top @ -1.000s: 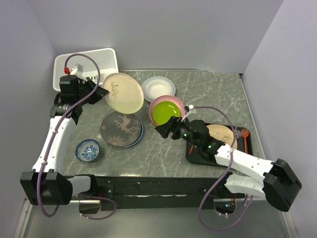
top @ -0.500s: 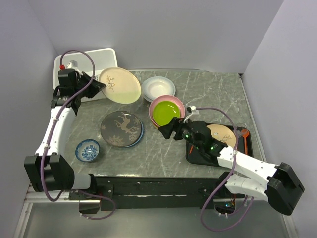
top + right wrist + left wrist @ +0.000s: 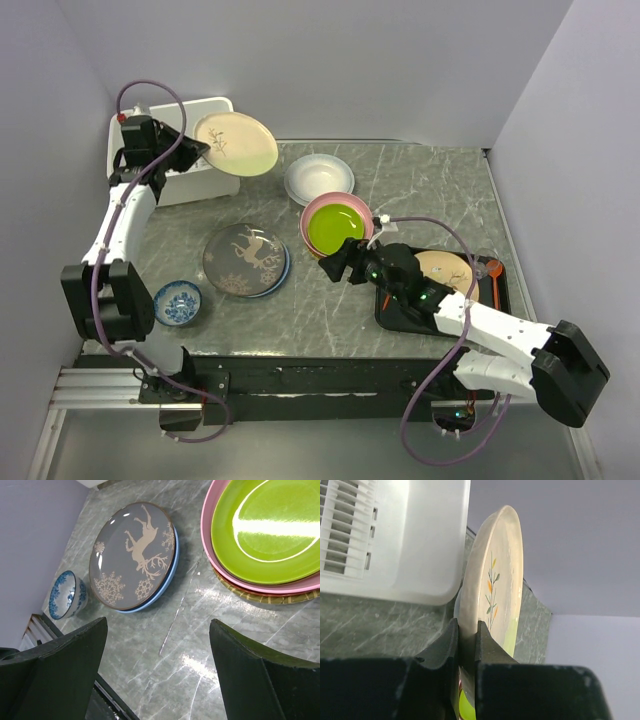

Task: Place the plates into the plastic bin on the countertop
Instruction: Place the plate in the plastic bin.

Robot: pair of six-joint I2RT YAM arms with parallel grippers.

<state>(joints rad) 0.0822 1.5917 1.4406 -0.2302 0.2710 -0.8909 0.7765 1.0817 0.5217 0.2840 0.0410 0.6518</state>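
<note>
Plate (image 3: 494,575) with twig drawing sits clamped by its rim in left pincer (image 3: 467,632)

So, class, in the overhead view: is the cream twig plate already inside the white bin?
No, the left gripper clamps the cream twig plate by its rim, beside the white bin, not inside it.

cream plate (image 3: 492,580): matt, faintly speckled ceramic. bin (image 3: 420,540): smooth white plastic, slight sheen. countertop (image 3: 200,645): polished stone-look, glossy. green plate (image 3: 260,505): high-gloss glaze. grey plate (image 3: 132,555): satin glaze.
</note>
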